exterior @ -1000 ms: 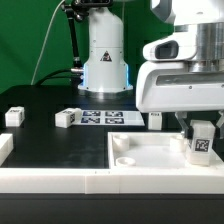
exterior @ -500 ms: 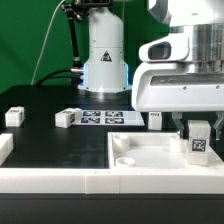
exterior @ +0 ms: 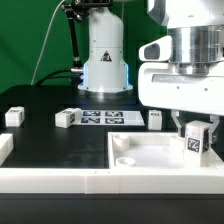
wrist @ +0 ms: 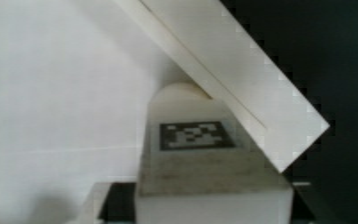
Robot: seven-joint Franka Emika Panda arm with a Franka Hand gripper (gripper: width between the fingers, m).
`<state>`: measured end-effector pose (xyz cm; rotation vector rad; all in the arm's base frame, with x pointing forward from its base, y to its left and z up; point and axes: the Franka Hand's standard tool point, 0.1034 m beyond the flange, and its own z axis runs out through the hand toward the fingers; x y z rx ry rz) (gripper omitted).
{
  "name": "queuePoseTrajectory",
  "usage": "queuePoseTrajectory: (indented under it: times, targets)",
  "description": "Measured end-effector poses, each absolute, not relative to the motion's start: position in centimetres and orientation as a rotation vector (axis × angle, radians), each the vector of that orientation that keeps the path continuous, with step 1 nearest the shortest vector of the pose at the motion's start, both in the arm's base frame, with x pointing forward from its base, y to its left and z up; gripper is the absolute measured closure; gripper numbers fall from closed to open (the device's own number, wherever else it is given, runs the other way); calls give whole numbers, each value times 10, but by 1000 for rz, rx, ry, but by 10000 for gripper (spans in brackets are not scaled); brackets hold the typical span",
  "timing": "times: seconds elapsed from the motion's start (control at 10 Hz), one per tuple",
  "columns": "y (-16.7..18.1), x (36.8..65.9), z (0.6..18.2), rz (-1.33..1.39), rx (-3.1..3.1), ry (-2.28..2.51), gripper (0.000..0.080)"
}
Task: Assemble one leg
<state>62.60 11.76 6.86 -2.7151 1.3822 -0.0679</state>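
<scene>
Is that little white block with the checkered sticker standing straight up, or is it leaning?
Leaning a bit. In the exterior view the leg, held in the pincer over the white panel, has its tag face skewed.

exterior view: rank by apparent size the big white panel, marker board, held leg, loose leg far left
1. Panel, by far the largest.
2. Marker board.
3. Held leg in the gripper.
4. Loose leg.
</scene>
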Motion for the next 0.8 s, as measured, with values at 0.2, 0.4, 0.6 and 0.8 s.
queuePoseTrajectory:
  times: [0.2, 0.4, 0.6, 0.8]
  targets:
    - [118, 625, 68, -62, -2511, 1712, 505]
    - [119, 624, 69, -45, -2282, 2003, 505]
    - [118, 624, 69, -5, -2089, 2178, 505]
    - [120, 624, 69, 14, -1966, 2281, 505]
